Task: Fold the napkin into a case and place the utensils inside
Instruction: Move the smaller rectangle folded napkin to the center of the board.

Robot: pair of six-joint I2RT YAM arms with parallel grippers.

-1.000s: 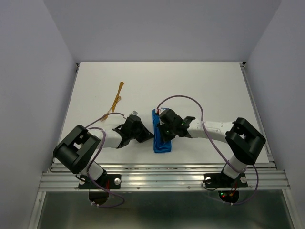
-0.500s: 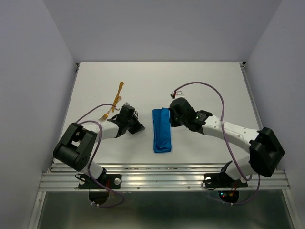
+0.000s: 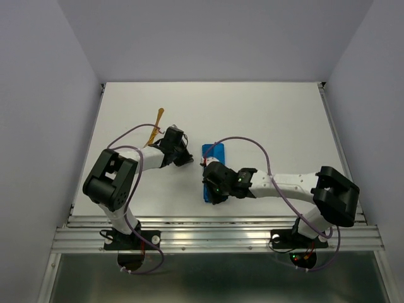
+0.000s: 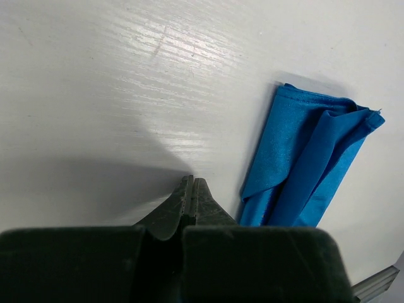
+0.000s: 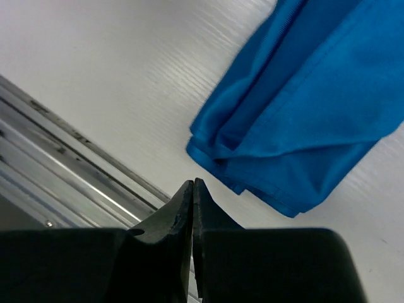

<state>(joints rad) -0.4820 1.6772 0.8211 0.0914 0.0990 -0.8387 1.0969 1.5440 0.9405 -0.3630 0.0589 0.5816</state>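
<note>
The napkin (image 3: 213, 153) lies folded into a narrow bright blue strip, the case, running near to far at mid-table. My right gripper (image 3: 210, 191) hovers over its near end, jaws shut on nothing. In the right wrist view the fingertips (image 5: 192, 184) sit just off the strip's near corner (image 5: 303, 113). My left gripper (image 3: 188, 160) is shut and empty, left of the strip's far end. The left wrist view shows the cloth (image 4: 309, 164) ahead and to the right of that gripper (image 4: 192, 183). The golden-orange utensils (image 3: 157, 123) lie far left, partly behind the left arm.
The table's metal rail (image 5: 50, 164) runs along the near edge, close to the right gripper. Purple cables (image 3: 243, 144) loop over both arms. Grey walls (image 3: 38, 126) enclose the white table (image 3: 265, 113) on three sides.
My right gripper swung from the strip's far right side back over its near end. The left gripper slid away from me, closer to the utensils. The folded napkin stayed put.
</note>
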